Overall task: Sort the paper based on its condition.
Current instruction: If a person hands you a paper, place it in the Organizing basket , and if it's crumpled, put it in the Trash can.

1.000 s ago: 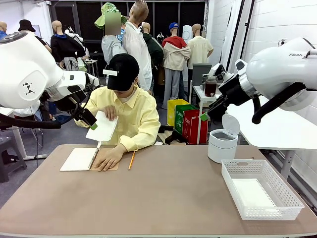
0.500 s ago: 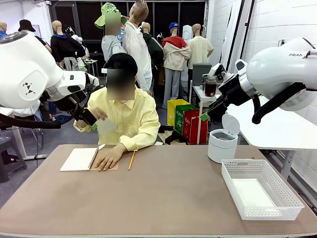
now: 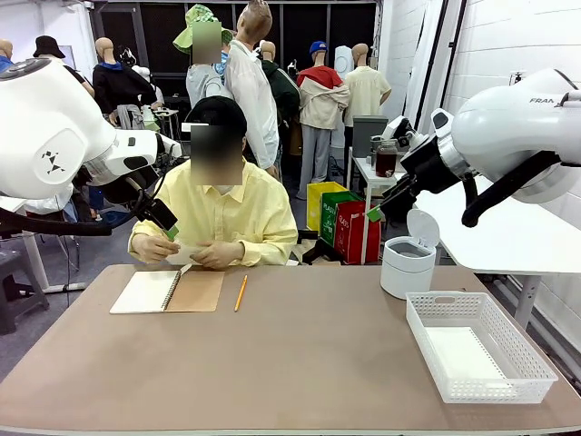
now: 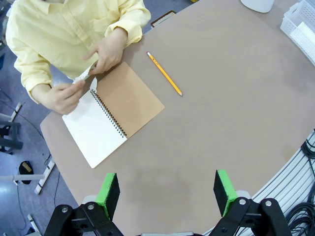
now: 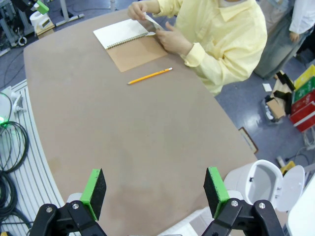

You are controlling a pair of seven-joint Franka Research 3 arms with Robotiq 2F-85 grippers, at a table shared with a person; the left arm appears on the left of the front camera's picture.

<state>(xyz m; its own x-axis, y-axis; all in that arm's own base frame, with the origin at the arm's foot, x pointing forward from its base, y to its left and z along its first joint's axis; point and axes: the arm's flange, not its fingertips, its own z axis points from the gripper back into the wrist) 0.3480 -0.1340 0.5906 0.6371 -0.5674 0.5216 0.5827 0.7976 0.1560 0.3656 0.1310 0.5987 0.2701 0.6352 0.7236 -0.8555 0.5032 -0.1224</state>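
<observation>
Sheet point(image 3: 184, 252) now lowered btwn person's hands point(image 3: 216, 254) (both grippers open).

Looking down past two green-padded fingers point(image 5: 215, 185), spread wide with nothing between, over bare brown tabletop point(image 5: 133, 142). Far across, spiral notebook point(image 5: 132, 42) lying open, white page up, brown cover flat beside it. Yellow pencil point(image 5: 150, 75) just beside the notebook, apart from it. Above the notebook, a white sheet of paper point(image 5: 151, 22) pinched between the person's two hands point(image 5: 170, 38), yellow sleeves. White lidded bin point(image 5: 268, 184) standing open at lower right.
</observation>
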